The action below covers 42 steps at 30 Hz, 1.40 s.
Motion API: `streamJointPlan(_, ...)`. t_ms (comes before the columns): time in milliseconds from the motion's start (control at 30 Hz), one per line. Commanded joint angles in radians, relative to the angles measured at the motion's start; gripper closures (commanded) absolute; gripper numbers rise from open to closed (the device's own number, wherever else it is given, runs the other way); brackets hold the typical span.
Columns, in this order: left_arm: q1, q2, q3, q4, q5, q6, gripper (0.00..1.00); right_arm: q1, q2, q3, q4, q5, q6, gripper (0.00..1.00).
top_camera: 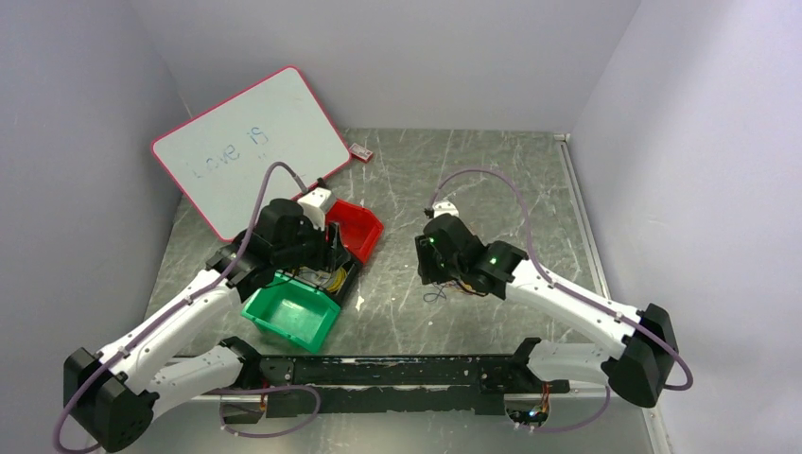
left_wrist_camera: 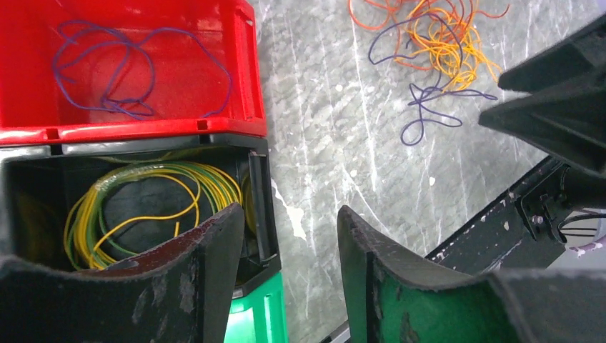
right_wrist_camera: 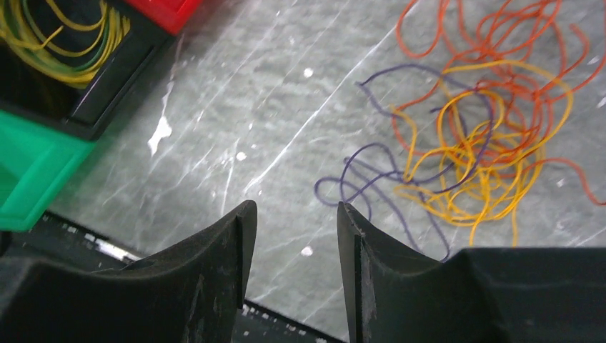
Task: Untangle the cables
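Note:
A tangle of orange, yellow and purple cables [right_wrist_camera: 479, 136] lies on the grey table; it also shows in the left wrist view [left_wrist_camera: 436, 50] and, mostly hidden under the right arm, in the top view [top_camera: 443, 291]. A purple cable [left_wrist_camera: 128, 68] lies in the red bin [left_wrist_camera: 246, 71]. Yellow-green cables [left_wrist_camera: 143, 204] lie coiled in the black bin [left_wrist_camera: 261, 207]. My left gripper [left_wrist_camera: 289, 229] is open and empty above the black bin's edge. My right gripper [right_wrist_camera: 289, 221] is open and empty, just left of the tangle.
A green bin [top_camera: 291, 317] sits in front of the black bin [top_camera: 326, 279] and red bin [top_camera: 357, 227]. A whiteboard [top_camera: 251, 147] leans at the back left. A small red-white tag [top_camera: 360, 150] lies behind. A black rail [top_camera: 407, 371] runs along the near edge.

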Motion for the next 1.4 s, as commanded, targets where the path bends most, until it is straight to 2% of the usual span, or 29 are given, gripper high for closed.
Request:
streamJointPlan(0,-0.024,0.025,-0.028,0.077,-0.033,-0.046,0.44,0.038,-0.043,-0.055,-0.077,-0.027,0.095,0.51)
streamJointPlan(300,-0.03,0.023,-0.024,0.075,-0.034,-0.046,0.44,0.042,-0.018,-0.168,-0.031,0.042,0.112,0.51)
streamJointPlan(700,-0.031,0.016,-0.031,0.061,-0.035,-0.08,0.44,0.042,0.079,-0.231,0.138,0.131,0.071,0.55)
streamJointPlan(867,-0.031,0.01,-0.031,0.057,-0.043,-0.079,0.45,0.041,0.107,-0.248,0.188,0.151,0.061,0.68)
streamJointPlan(1000,-0.031,-0.001,-0.039,0.072,-0.031,-0.082,0.45,0.042,0.071,-0.237,0.189,0.146,0.062,0.86)
streamJointPlan(1100,-0.03,-0.039,-0.055,0.13,0.016,-0.084,0.45,0.041,-0.041,-0.228,0.188,0.152,0.074,0.99)
streamJointPlan(1233,-0.031,-0.092,-0.069,0.246,0.091,-0.073,0.43,0.04,-0.171,-0.184,0.174,0.146,0.069,1.0)
streamJointPlan(1367,-0.031,-0.083,-0.036,0.349,0.173,-0.022,0.41,0.032,-0.227,-0.095,0.12,0.118,0.068,1.0)
